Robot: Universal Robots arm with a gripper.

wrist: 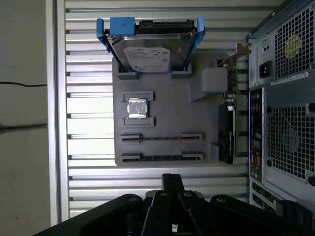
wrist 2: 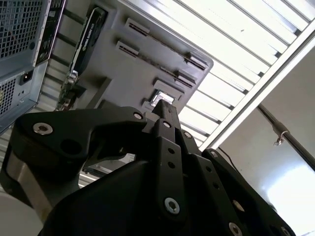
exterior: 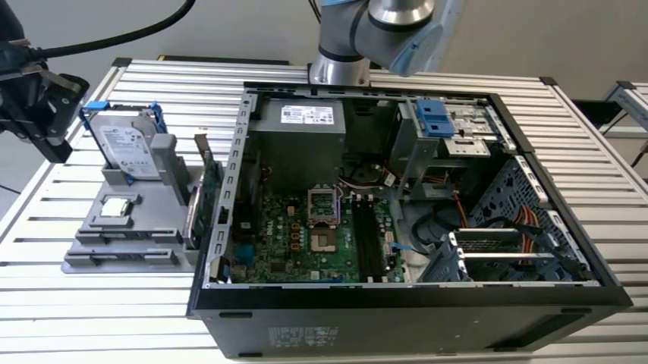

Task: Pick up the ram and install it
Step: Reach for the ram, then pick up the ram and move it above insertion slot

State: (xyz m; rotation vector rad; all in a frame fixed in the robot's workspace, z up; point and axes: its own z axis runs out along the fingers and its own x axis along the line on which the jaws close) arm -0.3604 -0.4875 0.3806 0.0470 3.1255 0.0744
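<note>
In the first wrist view the ram [wrist: 161, 158] looks like a thin dark strip standing on edge in the grey holder's [wrist: 162, 98] slot closest to my gripper. A second, paler slot [wrist: 161, 138] runs parallel beside it. My gripper [wrist: 172, 181] hangs above the slatted table just short of the holder, its fingers closed together with nothing between them. In the exterior view the gripper [exterior: 53, 148] is at the far left, beside the holder [exterior: 121, 250] and not touching it. The second wrist view shows the fingertips [wrist 2: 162, 109] meeting over the holder.
The holder also carries a silver hard drive [wrist: 150, 54] with blue clips, a small processor chip [wrist: 137, 108] and a green expansion card [exterior: 206, 201] on edge. The open computer case [exterior: 405, 303] fills the table's middle, with the motherboard's long black memory slots [exterior: 365, 243] inside.
</note>
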